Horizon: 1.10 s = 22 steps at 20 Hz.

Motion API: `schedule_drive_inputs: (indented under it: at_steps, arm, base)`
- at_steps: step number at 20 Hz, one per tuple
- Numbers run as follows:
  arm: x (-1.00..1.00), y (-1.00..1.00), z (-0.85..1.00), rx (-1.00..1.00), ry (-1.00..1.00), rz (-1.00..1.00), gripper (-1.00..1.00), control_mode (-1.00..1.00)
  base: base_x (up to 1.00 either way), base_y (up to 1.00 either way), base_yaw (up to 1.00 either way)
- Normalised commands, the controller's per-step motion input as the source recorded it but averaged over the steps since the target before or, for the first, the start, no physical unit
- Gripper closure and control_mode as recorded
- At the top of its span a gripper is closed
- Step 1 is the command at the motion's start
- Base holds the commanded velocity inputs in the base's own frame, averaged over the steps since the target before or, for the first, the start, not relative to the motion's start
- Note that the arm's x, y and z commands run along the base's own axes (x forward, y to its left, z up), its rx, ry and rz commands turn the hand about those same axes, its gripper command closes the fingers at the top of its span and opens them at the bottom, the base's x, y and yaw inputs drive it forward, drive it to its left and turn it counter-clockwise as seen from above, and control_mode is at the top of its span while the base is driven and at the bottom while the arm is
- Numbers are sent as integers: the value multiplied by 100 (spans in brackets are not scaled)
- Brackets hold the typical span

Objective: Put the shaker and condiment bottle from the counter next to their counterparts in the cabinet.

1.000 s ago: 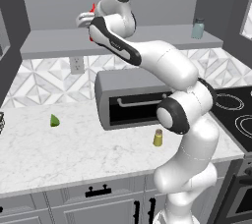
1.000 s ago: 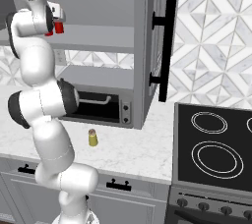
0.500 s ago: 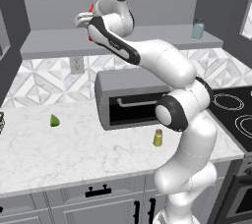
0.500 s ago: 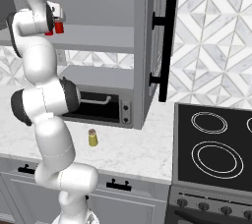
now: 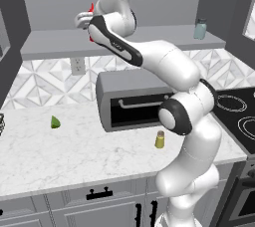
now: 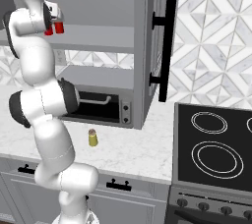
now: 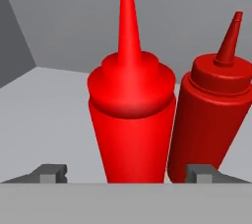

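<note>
Gripper [image 7: 126, 175] up at the cabinet shelf [image 5: 60, 47], jaws spread wide and let go, tips standing clear either side of the condiment bottle [image 7: 132, 120]. Bottle upright on the shelf, dead ahead at 12 o'clock; its twin [image 7: 212, 115] just beside at 2 o'clock. Shaker [image 5: 160, 139] sits on the counter [image 5: 74, 156] below, upright, before the toaster oven [image 5: 134, 99].

The two red pointed-nozzle plastic squeeze bottles [image 5: 91, 9] on the long grey cabinet shelf [image 5: 55, 43] are largely hidden behind the arm; in the hand view their bases are cut off.
</note>
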Motion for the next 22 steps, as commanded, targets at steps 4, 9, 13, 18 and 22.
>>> schedule_drive_inputs:
  at_steps: [4,9,13,18,22]
  arm:
    - [-45,0,0,3,0,0,-100,-100]
    - [-65,0,-8,3,-6,0,-100,-100]
    - [-88,0,-17,4,-17,0,-100,-100]
    - [-97,0,-16,5,-19,0,-100,-100]
    - [-100,-1,-9,11,-16,0,-100,-100]
  base:
    - [0,0,0]
    - [0,0,0]
    - [0,0,0]
    - [0,0,0]
    - [0,0,0]
